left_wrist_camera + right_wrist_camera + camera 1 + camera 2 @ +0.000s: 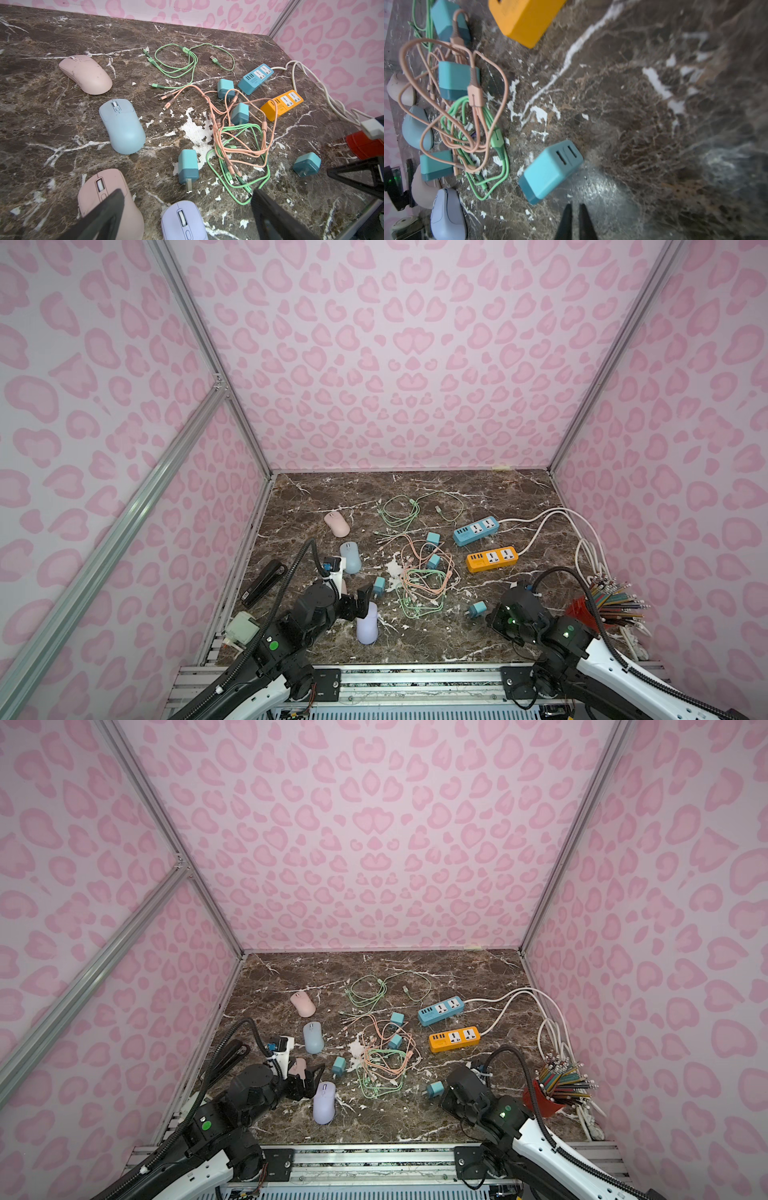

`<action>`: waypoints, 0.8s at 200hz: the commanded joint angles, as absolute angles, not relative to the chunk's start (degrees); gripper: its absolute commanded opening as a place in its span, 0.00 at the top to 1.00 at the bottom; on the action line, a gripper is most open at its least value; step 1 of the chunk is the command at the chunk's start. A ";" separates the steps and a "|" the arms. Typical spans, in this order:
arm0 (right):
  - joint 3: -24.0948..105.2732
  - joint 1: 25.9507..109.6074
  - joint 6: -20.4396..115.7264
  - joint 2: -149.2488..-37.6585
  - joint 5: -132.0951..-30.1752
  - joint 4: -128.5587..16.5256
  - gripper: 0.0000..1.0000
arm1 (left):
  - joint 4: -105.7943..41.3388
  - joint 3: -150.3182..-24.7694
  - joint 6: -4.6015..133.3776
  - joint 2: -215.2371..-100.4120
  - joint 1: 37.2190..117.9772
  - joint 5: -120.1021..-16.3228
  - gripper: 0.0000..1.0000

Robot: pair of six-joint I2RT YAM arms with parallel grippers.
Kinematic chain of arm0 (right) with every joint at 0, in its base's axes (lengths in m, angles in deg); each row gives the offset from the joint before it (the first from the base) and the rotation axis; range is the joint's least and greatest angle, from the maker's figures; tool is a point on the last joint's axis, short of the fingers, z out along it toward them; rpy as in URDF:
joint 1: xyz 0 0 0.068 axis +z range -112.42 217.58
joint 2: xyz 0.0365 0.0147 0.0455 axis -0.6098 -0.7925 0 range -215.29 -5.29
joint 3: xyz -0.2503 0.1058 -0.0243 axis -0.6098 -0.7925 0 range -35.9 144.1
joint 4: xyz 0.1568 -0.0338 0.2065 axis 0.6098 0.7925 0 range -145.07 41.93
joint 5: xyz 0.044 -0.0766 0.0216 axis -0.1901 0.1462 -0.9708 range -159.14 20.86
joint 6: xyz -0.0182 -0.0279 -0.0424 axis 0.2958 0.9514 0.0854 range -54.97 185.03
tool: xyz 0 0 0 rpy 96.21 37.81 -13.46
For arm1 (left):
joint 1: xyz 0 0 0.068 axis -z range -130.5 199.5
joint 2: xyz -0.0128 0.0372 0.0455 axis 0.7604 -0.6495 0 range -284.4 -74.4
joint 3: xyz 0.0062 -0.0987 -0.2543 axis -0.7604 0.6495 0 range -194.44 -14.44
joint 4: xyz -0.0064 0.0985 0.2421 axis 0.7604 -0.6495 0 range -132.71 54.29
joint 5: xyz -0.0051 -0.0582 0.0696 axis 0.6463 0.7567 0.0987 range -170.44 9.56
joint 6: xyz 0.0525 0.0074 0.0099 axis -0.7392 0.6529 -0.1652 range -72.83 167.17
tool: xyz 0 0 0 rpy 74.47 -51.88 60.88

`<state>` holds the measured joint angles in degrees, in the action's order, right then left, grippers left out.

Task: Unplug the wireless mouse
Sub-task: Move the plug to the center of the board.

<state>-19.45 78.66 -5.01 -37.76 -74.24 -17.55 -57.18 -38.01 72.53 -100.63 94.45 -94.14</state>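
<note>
In the top right view we see four mice lying on the table [332, 497], and the lavender mouse [367, 628] and a pink mouse [297, 1068] lie just beside the left gripper [358, 602]. In the left wrist view this gripper is spread wide and empty over these two mice. No cable enters any mouse and the tangle of cables [243, 153] lies apart, so we judge the unplugging is done. In the right wrist view the right gripper [574, 216] is clenched on nothing, near a teal charger [550, 172].
</note>
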 commanded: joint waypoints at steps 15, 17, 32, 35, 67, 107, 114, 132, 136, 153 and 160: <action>-21.75 78.65 -5.89 -37.20 -78.97 -20.42 0.96 | -54.67 -38.43 71.87 -99.85 94.41 -93.86 0.02; -21.75 78.65 -5.90 -37.33 -78.85 -20.56 0.96 | -54.75 -38.43 71.82 -99.81 94.37 -93.86 0.02; -22.04 78.64 -5.47 -38.82 -78.67 -22.72 0.96 | -54.94 -38.41 71.82 -99.62 94.41 -94.08 0.02; -22.16 78.58 -5.42 -39.17 -78.61 -23.31 0.96 | -55.00 -38.38 71.78 -99.50 94.41 -94.14 0.02; -20.98 76.50 -2.85 -44.25 -75.83 -28.41 0.96 | -55.16 -38.17 71.51 -99.36 94.41 -94.41 0.02; -16.72 70.45 4.01 -51.99 -76.30 -33.47 1.00 | -55.50 -37.75 71.63 -98.59 94.41 -94.46 0.02; -15.84 70.48 4.60 -52.90 -76.52 -34.12 1.00 | -55.49 -37.65 71.62 -98.48 94.41 -94.53 0.02; -13.74 70.49 5.67 -55.24 -77.28 -34.86 1.00 | -55.61 -37.64 71.51 -98.21 94.41 -94.77 0.02; -13.36 70.45 5.92 -55.69 -77.53 -34.92 1.00 | -55.65 -37.64 71.51 -98.13 94.41 -94.82 0.02; -12.61 70.41 6.50 -57.08 -78.51 -35.35 1.00 | -55.59 -37.60 71.43 -97.95 94.41 -94.99 0.02; -12.61 70.46 6.57 -57.38 -78.78 -35.34 1.00 | -55.57 -37.55 71.45 -97.86 94.41 -95.10 0.02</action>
<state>-12.98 70.46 4.43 -56.23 -77.54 -33.70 -56.70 -37.68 72.21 -98.06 94.45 -94.40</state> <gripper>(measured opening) 0.049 0.981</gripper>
